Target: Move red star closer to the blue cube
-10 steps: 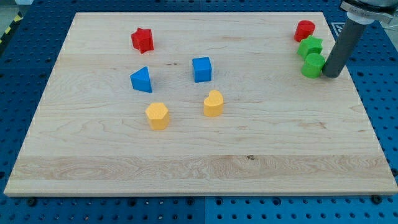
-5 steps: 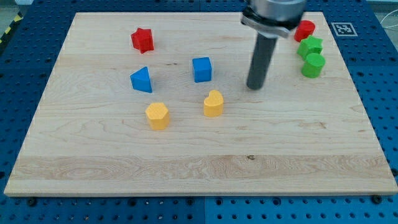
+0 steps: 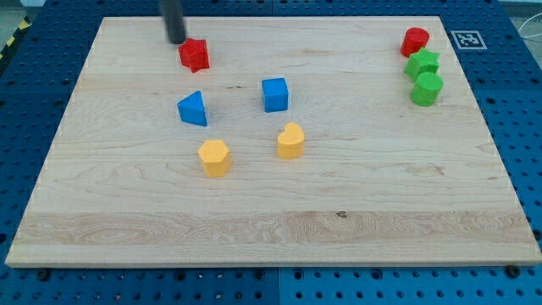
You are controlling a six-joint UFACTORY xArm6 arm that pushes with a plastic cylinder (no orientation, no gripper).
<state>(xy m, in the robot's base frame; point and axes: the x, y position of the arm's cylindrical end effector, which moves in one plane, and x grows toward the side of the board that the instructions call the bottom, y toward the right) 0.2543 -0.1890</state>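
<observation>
The red star (image 3: 194,54) lies near the view's top left of the wooden board (image 3: 271,229). The blue cube (image 3: 274,94) sits lower and to the right of it, near the board's middle. My tip (image 3: 176,40) is moving just up and to the left of the red star, very close to it; I cannot tell if it touches. The rod rises out of the view's top.
A blue triangular block (image 3: 193,108) sits left of the cube. Two yellow blocks (image 3: 215,157) (image 3: 290,141) lie below. At the top right are a red round block (image 3: 415,41) and two green blocks (image 3: 422,63) (image 3: 427,88).
My tip has swept from the right side beside the green blocks, across the board's middle, to the top left next to the red star. No block has moved.
</observation>
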